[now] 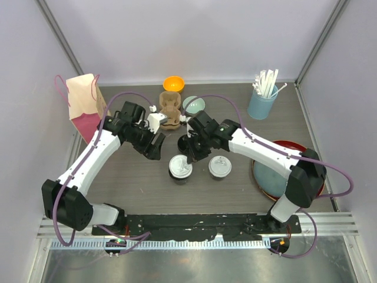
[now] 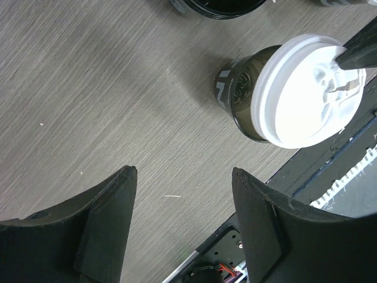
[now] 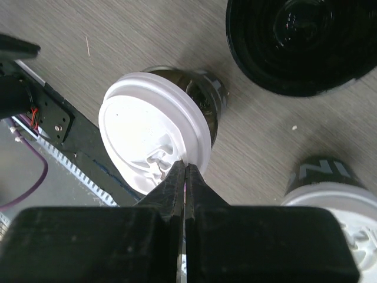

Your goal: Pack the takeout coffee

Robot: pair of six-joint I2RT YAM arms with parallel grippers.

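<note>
On the desk [image 1: 141,188], right jaws sit closed at the left cup's [image 1: 180,167] lid [image 3: 150,127]; left jaws stand apart, empty.

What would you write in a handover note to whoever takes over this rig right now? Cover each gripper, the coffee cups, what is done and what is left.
Left gripper: open, empty, beside the first cup.
Right gripper: shut, tips on that cup's white lid.
Second cup: stands lidded just beside the first, no gripper on it.
Done: only the second cup is lidded.
Left: neither is packed; the pink bag is probably where they go.
</note>
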